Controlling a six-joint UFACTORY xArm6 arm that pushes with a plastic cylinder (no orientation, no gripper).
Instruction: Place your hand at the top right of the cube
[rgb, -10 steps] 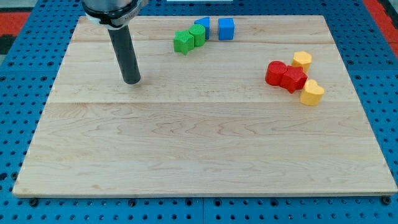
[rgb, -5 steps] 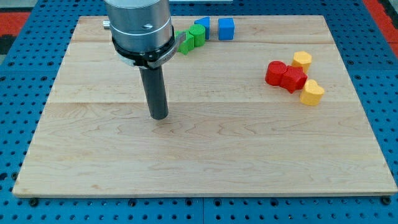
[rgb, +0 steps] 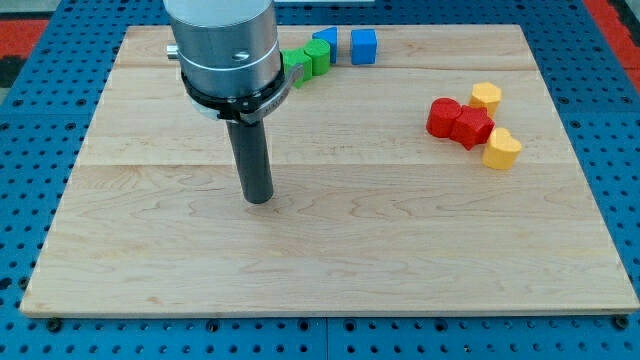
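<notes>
While far up-right, blue cube (rgb: 364, 46), my tip (rgb: 259, 199)

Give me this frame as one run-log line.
tip: left-centre of board, touching no block | blue cube: top edge, far up-right of tip | goal: not reached

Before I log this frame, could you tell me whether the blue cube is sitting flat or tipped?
Flat. The blue cube rests squarely on the board, top face level, apart from my tip.
</notes>
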